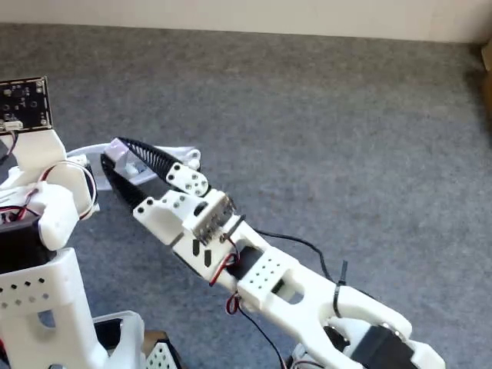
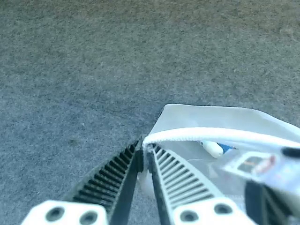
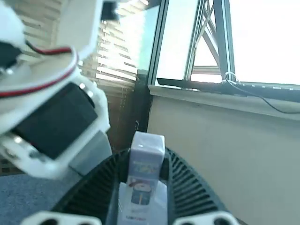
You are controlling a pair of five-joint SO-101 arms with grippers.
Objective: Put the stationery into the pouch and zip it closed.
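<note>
L gripper (image 2: 142, 151): ribbed fingers closed on the corner of the zip edge (image 2: 220, 135) of the translucent white pouch (image 2: 211, 119). The pouch sits over the grey carpeted surface (image 2: 117, 56). A white-and-blue item (image 2: 213, 149) is visible inside, below the zip edge.

R gripper (image 3: 146, 157): clamped on a lavender-and-white stationery block (image 3: 143, 183). The block's end stands out past the fingertips.

High view: R arm (image 1: 307, 296) comes in from lower right. Its gripper is near L arm (image 1: 46, 207), w/ the block at the tip end. Left wrist view: the block is blurred, just beside the pouch mouth.
</note>
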